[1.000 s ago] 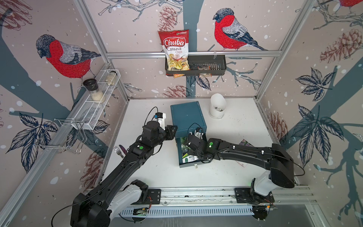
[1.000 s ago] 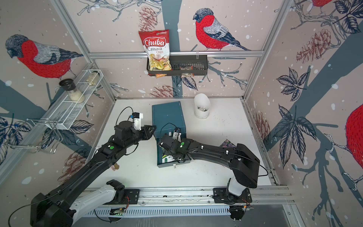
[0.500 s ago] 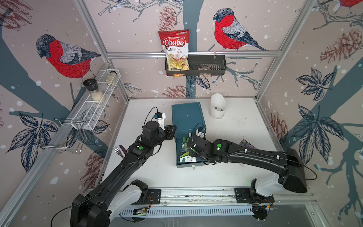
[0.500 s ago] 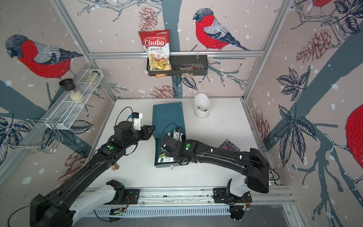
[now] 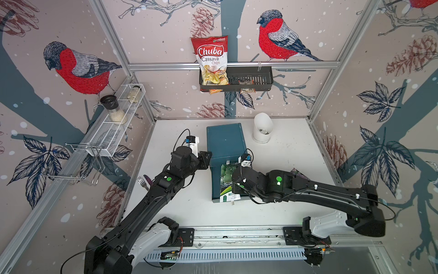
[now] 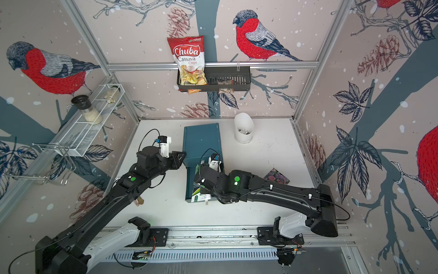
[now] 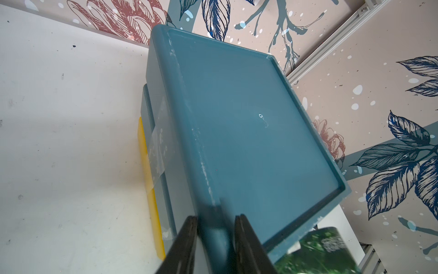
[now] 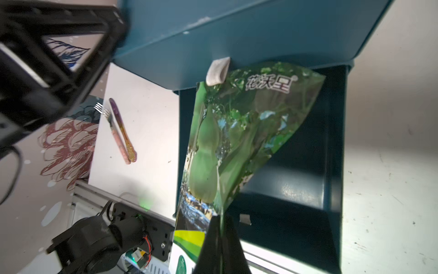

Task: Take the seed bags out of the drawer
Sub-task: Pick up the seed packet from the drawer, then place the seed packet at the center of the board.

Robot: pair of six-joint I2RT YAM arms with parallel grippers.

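Pinching one edge of the green seed bag (image 8: pixel 237 132), the right gripper (image 8: pixel 219 217) is closed tight, its fingers meeting with only the foil between them. In both top views this packet sits just below the centre of the frame. It slants over the pulled-out drawer (image 8: pixel 296 178), and its white-and-green end overhangs the drawer's front toward the bottom of the frame. The fingers are hidden under the right wrist there, and I cannot tell whether the bag touches the drawer floor. Left of centre, the left gripper (image 7: pixel 215 218) is clamped on the raised rim at a corner of the teal cabinet (image 7: pixel 237 118), one finger on each side. A flower-printed seed bag (image 6: pixel 276 176) lies flat on the white table (image 6: pixel 260 142), right of centre, just above the right forearm in the frame and apart from the drawer.
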